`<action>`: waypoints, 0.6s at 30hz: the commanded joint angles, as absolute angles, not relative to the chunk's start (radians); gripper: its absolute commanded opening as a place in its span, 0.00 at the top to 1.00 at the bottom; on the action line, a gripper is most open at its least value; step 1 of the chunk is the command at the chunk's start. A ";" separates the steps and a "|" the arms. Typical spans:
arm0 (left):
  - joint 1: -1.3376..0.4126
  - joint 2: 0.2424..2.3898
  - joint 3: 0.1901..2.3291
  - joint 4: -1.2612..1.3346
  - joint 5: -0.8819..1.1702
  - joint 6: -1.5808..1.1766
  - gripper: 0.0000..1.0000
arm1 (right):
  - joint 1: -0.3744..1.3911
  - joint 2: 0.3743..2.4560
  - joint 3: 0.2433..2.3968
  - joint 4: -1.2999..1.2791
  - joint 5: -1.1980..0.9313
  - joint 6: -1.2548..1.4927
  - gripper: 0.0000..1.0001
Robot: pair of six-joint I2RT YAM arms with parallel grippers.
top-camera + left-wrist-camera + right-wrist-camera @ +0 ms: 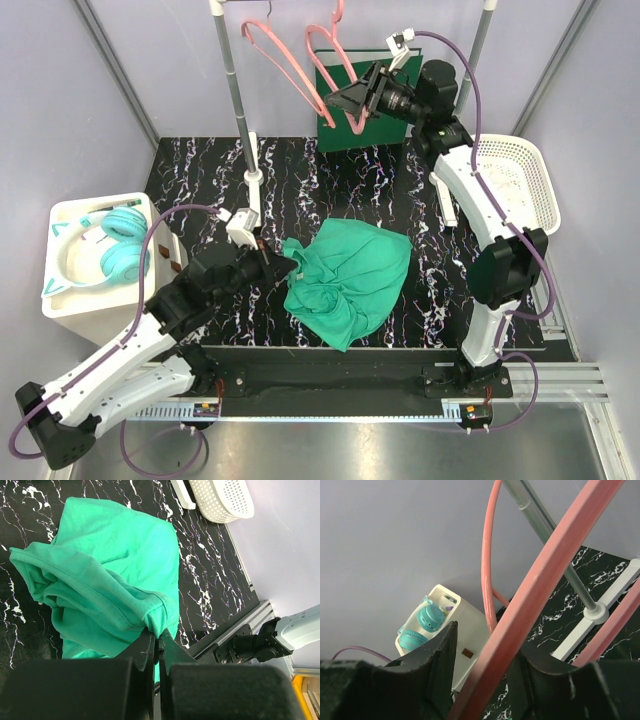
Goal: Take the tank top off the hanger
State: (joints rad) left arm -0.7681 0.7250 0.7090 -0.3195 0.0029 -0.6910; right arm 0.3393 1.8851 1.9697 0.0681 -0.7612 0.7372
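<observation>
The green tank top (350, 275) (115, 545) lies crumpled on the black marbled table, off the hanger. My left gripper (283, 272) (159, 632) is shut on a fold at its near left edge. The pink hanger (354, 120) (540, 580) hangs bare and tilted from the rack at the back. My right gripper (335, 100) (485, 650) is raised there with the hanger's bar running between its fingers, held on it.
A white perforated basket (515, 180) (220, 497) stands at the right edge. A white box (75, 300) holding teal headphones (110, 250) (427, 622) sits at the left. The rack's metal pole (238, 100) (555, 545) rises at the back, with a dark green panel (335, 140) behind it.
</observation>
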 commanded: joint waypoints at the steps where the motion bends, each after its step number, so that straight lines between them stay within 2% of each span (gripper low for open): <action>1: -0.776 0.732 0.724 -0.272 0.020 -0.704 1.00 | 0.339 1.848 1.968 0.057 -0.756 0.654 0.85; 3: -0.778 0.736 0.726 -0.270 0.023 -0.703 1.00 | 0.339 1.844 1.959 0.016 -0.735 0.638 0.70; 4: -0.778 0.744 0.732 -0.270 0.028 -0.701 1.00 | 0.339 1.827 1.950 0.005 -0.721 0.632 0.56; 6: -0.781 0.755 0.739 -0.268 0.034 -0.698 1.00 | 0.339 1.795 1.893 -0.041 -0.674 0.608 0.42; 7: -0.784 0.767 0.747 -0.268 0.037 -0.696 1.00 | 0.339 1.751 1.875 -0.055 -0.651 0.598 0.29; 10: -0.796 0.799 0.759 -0.258 0.040 -0.689 1.00 | 0.339 1.657 1.796 -0.145 -0.543 0.555 0.16; 11: -0.801 0.811 0.762 -0.253 0.041 -0.687 1.00 | 0.341 1.632 1.777 -0.194 -0.517 0.536 0.08; 14: -0.822 0.856 0.775 -0.230 0.041 -0.683 1.00 | 0.339 1.531 1.691 -0.289 -0.395 0.508 0.00; 18: -0.850 0.916 0.793 -0.175 0.049 -0.673 1.00 | 0.339 1.360 1.518 -0.371 -0.199 0.503 0.00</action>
